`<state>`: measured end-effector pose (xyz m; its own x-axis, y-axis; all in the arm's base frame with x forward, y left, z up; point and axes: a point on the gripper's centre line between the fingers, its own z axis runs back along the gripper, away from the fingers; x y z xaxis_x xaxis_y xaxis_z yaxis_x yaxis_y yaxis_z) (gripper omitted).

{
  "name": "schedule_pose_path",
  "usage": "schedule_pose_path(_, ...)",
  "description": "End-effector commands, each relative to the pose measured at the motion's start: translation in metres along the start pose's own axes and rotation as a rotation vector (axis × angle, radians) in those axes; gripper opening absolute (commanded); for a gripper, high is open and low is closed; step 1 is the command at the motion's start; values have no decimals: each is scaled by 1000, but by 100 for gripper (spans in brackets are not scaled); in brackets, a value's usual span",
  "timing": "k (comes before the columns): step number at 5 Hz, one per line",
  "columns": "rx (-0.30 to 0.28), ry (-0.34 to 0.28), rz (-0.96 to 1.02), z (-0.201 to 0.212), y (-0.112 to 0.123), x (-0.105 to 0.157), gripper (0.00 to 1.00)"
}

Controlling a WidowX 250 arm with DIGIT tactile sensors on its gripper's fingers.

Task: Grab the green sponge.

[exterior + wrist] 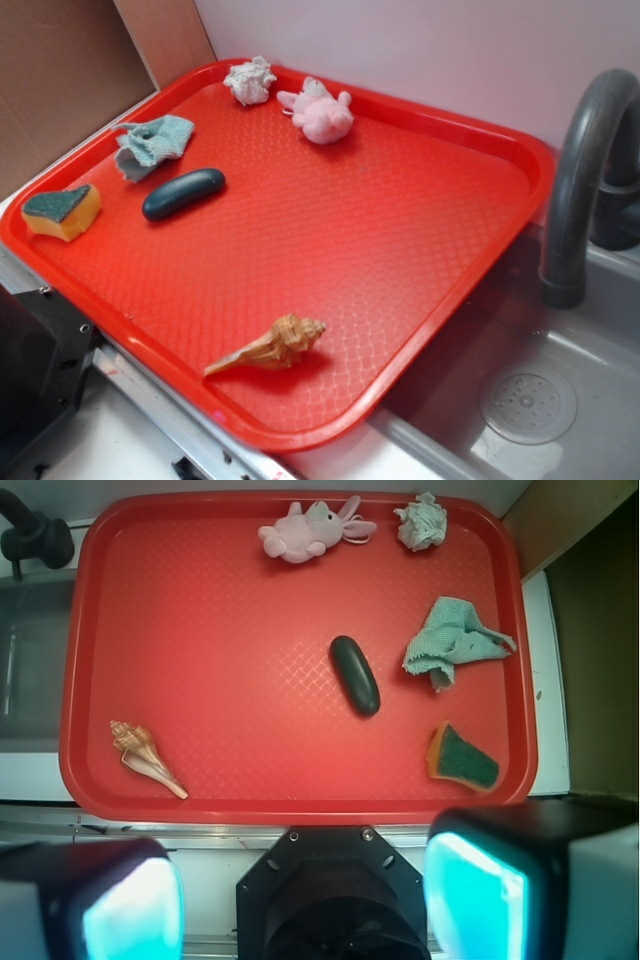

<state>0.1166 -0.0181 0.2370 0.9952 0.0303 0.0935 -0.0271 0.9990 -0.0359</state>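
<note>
The green sponge [62, 210] is a small wedge of yellow-orange foam with a dark green top, lying at the left corner of the red tray [400, 250]. From the wrist camera the green sponge [465, 757] sits near the lower right rim of the tray [200, 630]. My gripper [303, 895] hangs high above the tray's near edge, outside the rim. It is open, its two teal pads [475, 890] wide apart with nothing between them. The right pad is just below the sponge in the picture.
On the tray lie a dark teal oval object [184, 193], a light teal cloth [155, 142], a pink plush [320, 113], a white crumpled ball [250, 80] and a seashell [275, 345]. A grey faucet [580, 170] and sink [530, 400] stand on the right.
</note>
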Motion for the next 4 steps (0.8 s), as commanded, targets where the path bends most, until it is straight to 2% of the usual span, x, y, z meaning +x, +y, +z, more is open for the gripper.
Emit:
schedule_pose_path(1, 0, 0, 0, 0, 0, 0, 100)
schedule_pose_path(2, 37, -71, -150, -17, 27, 4, 100)
schedule_pose_path(3, 53, -98, -330, -34, 52, 9, 100)
schedule_pose_path(4, 15, -156, -451, -51, 77, 6, 100)
